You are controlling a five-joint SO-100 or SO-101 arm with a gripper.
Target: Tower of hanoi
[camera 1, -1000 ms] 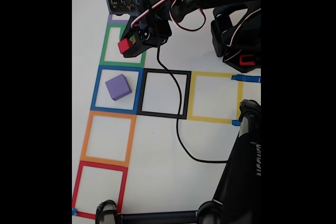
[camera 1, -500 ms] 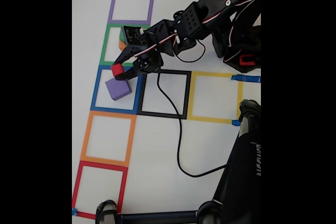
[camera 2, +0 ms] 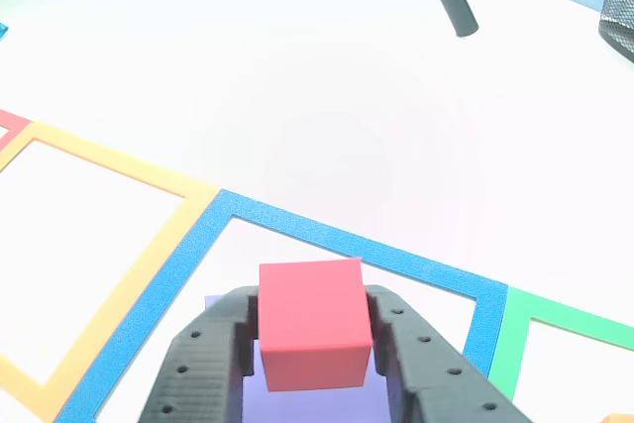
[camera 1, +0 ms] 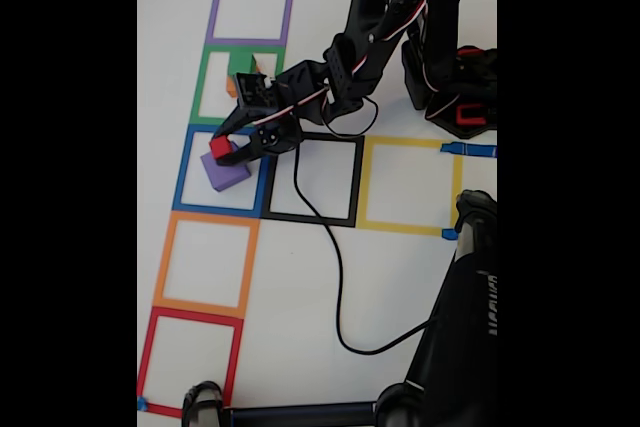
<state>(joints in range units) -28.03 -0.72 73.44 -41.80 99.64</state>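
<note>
fixed view puts the gripper [camera 1: 222,149] at left centre of the frame, closed on the red cube [camera 1: 221,147], which sits right over the upper part of the purple cube [camera 1: 228,171] inside the blue tape square [camera 1: 183,169]. whether red already touches purple i cannot tell. the other view, looking past the jaws, shows the same red cube [camera 2: 313,322] clamped between the two black fingers [camera 2: 203,364], low in the frame, with a sliver of purple cube [camera 2: 248,391] showing below and behind it.

so the relation that matters: the purple top lies directly under the claw, and red looks set toward purple's upper edge as the fixed view shows it, not centred. both cubes have no long axis to speak of.

the green cube [camera 1: 242,63] and the orange cube [camera 1: 234,83] sit in the green tape square [camera 1: 199,87], upper left, just behind the arm. the table [camera 1: 300,277] is flat, white and smooth; the black cable [camera 1: 338,267] trails toward lower centre, well apart from the purple block.
</note>
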